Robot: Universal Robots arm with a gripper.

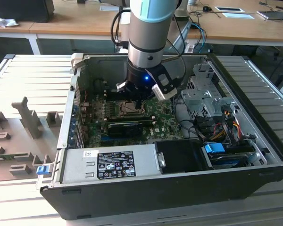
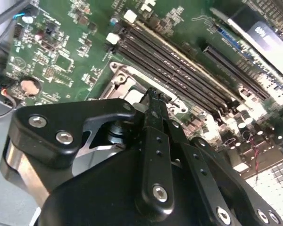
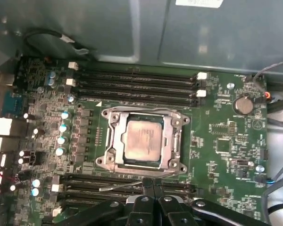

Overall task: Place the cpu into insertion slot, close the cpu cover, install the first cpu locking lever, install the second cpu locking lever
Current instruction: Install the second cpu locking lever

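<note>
Down inside the computer case (image 1: 254, 141), we see our jaws clenched on nothing, hovering at the slot (image 3: 142, 141) edge; the cpu (image 3: 141, 140) sits in it, cover (image 3: 172, 139) down around it, on the board (image 3: 226, 141).

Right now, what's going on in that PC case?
The arm's pincer hangs low over the green motherboard inside the open computer case, at the edge of the insertion slot. The cpu already sits in the slot with the cpu cover down around it. The pincer's fingers are together, holding nothing.
</note>
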